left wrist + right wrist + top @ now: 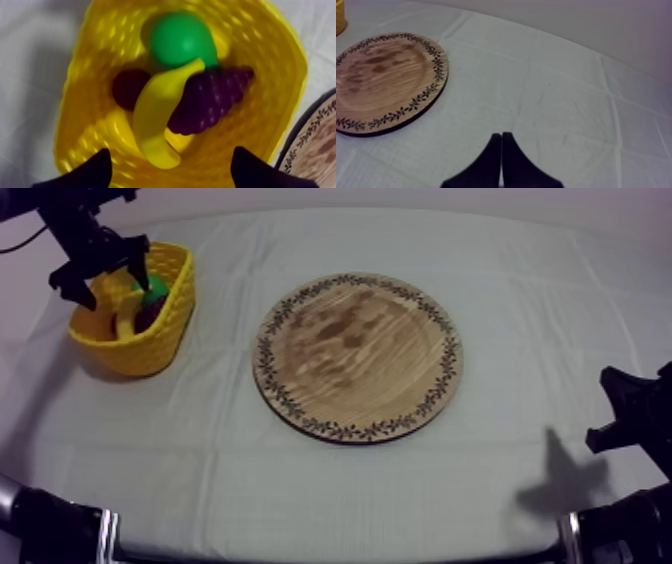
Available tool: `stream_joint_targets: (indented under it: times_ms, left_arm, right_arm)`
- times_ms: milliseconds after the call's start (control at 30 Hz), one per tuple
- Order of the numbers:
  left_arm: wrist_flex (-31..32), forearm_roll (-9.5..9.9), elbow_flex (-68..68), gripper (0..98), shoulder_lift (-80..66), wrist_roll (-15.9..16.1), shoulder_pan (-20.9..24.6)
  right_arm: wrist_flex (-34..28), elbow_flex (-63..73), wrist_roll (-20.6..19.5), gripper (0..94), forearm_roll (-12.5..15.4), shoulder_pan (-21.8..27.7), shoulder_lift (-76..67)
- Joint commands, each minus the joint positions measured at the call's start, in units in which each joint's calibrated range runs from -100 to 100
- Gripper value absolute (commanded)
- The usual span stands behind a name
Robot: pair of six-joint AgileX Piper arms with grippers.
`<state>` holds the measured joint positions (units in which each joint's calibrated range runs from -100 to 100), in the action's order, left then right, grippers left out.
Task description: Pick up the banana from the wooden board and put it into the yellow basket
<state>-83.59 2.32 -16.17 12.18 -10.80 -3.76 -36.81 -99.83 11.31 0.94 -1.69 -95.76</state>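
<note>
The banana [155, 115] lies inside the yellow basket [80, 75], resting across a bunch of purple grapes [212, 97], a green pear [180, 37] and a small red fruit [127, 87]. My left gripper [172, 172] hangs just above the basket, open, its fingers [95, 172] wide apart and holding nothing. In the top view the left gripper [110, 288] is over the basket [150, 338] at the far left, with the banana [125, 310] below it. The round wooden board [357, 355] is bare. My right gripper [501, 145] is shut on nothing.
The right gripper [625, 413] sits low at the table's right side, well away from the board [381, 80]. Open cloth lies between the basket and the board, and along the table's front edge.
</note>
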Motion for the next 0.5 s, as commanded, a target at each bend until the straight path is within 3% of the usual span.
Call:
stream_joint_targets:
  times_ms: [0,467]
  left_arm:
    - [0.68,-0.1,-3.43,79.0,-3.88,-0.37,-0.2]
    - [7.47,-1.14,-22.82,45.6,-28.3,-2.21,-0.88]
  right_arm:
    - [0.03,-0.05,-0.01,0.3,0.02,0.0,0.0]
    - [0.03,-0.05,-0.01,0.3,0.02,0.0,0.0]
